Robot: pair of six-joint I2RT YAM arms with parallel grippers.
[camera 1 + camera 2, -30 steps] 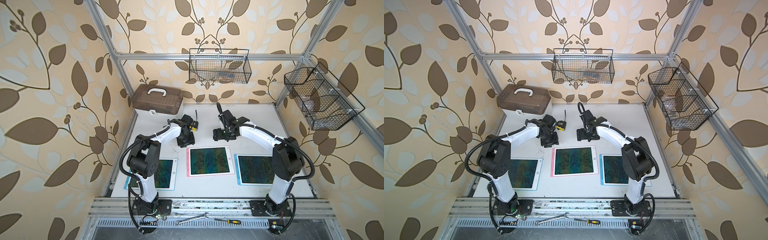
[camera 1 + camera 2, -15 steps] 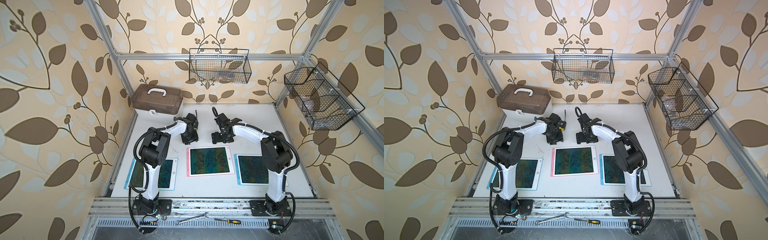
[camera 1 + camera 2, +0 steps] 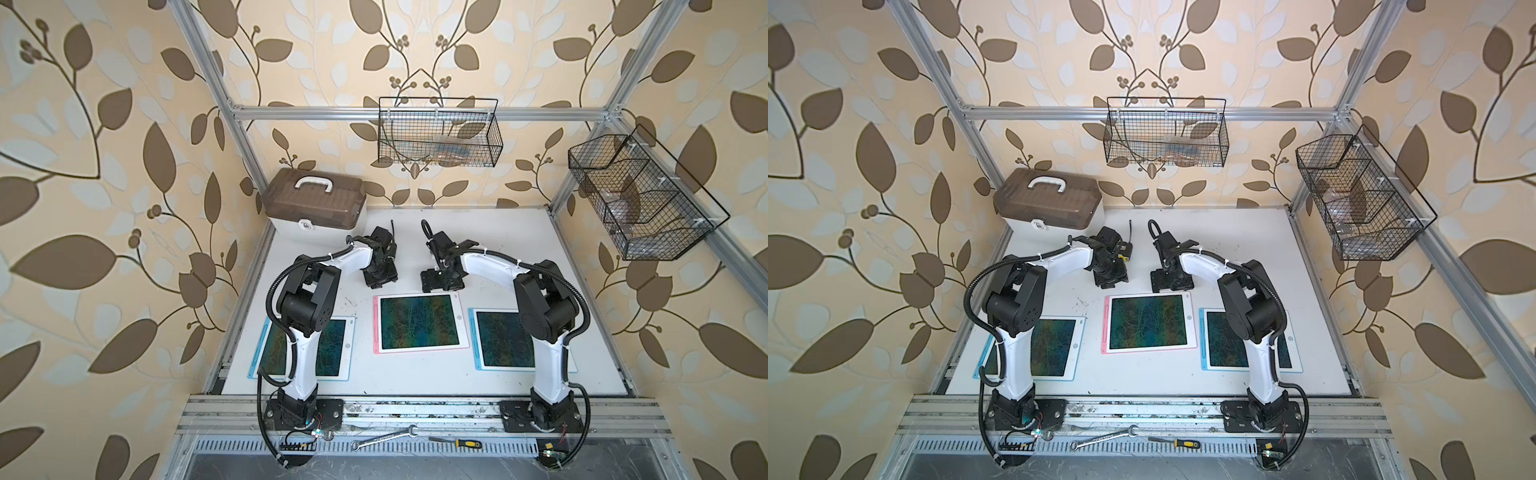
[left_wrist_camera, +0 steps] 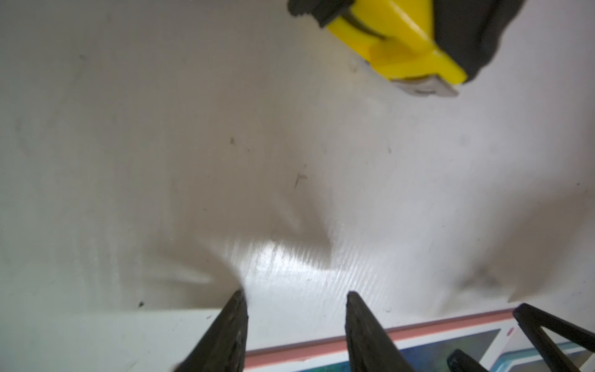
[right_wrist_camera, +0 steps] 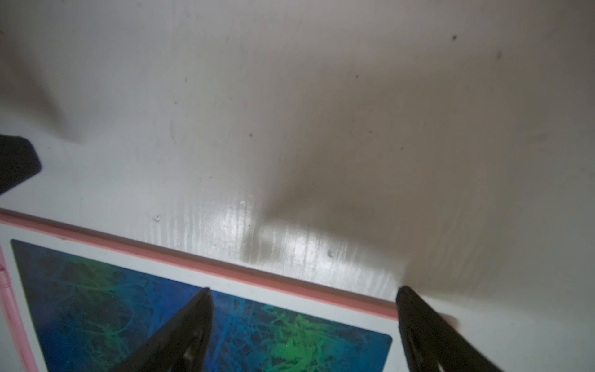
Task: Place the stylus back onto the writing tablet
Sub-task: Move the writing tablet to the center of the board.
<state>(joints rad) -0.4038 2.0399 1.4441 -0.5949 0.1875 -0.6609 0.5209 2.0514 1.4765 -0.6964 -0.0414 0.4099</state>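
In both top views the pink-framed writing tablet [image 3: 417, 322] [image 3: 1148, 322] lies flat at the table's middle. A pink stylus [image 3: 376, 327] [image 3: 1106, 328] lies along its left edge, in the frame. My left gripper [image 3: 380, 279] [image 4: 294, 296] hangs just behind the tablet's far left corner, open and holding nothing. My right gripper [image 3: 442, 286] [image 5: 302, 290] hangs over the tablet's far right edge. It is also open and holds nothing. The tablet's pink rim [image 4: 418, 333] and its blue-green screen [image 5: 128, 306] show in the wrist views.
Blue-framed tablets lie at the front left [image 3: 332, 347] and front right [image 3: 503, 345], partly under my arms. A yellow tape measure [image 4: 402, 48] sits behind the left gripper. A brown-lidded case [image 3: 316, 203] stands back left. Wire baskets [image 3: 438, 133] [image 3: 640, 195] hang above.
Both arms have folded: their elbows have swung in towards the table's middle. The grippers have stayed open behind the pink tablet, shifting only slightly towards it.
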